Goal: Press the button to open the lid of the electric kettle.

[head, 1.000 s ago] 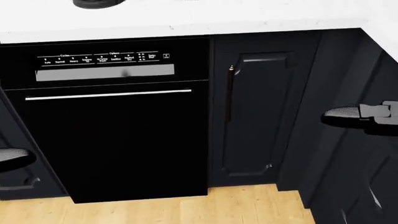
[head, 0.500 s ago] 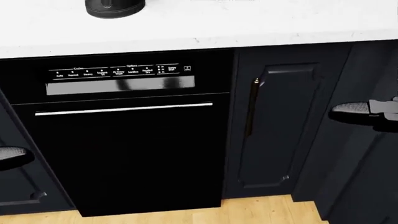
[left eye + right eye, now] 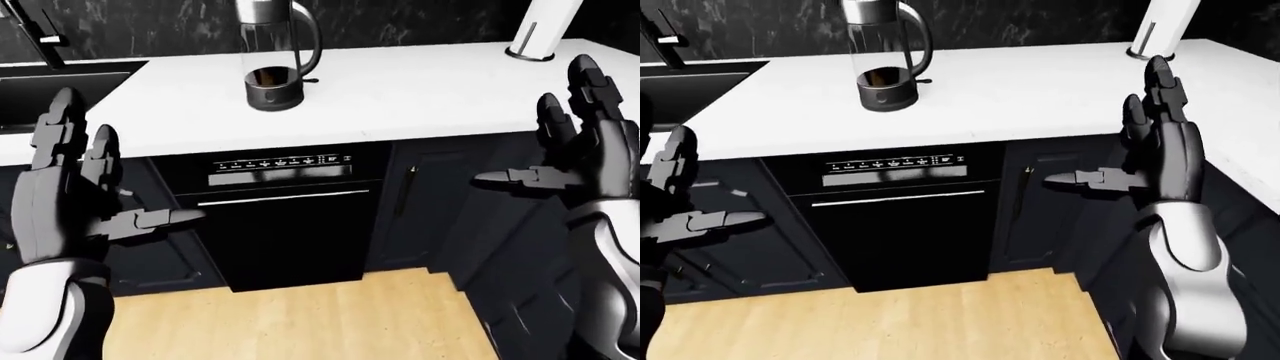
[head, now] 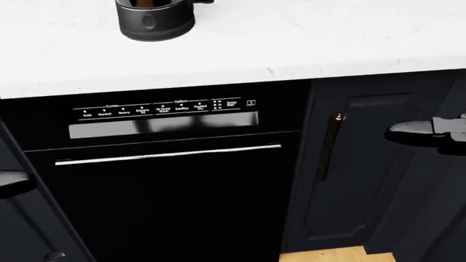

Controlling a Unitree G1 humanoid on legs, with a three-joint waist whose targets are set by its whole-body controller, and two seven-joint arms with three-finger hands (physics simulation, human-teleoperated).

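In the left-eye view the electric kettle point(image 3: 272, 56) stands far on the white counter point(image 3: 420, 86), above the dishwasher point(image 3: 285, 217), with the sink point(image 3: 55, 86) at left and a paper-towel holder point(image 3: 535, 30) far right. The left hand point(image 3: 75, 187) and right hand point(image 3: 580, 142) are raised near the camera, fingers spread wide, well apart from the kettle. In the head view only the kettle's base point(image 4: 155, 22) shows at the top.

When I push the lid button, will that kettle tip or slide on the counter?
Probably some risk. The electric kettle is tall on a small round base, so a sideways shove up high may tip it. The white counter looks smooth, so it could slide. Its clear body looks fragile. Both robot hands, left and right, are raised open at the sides.
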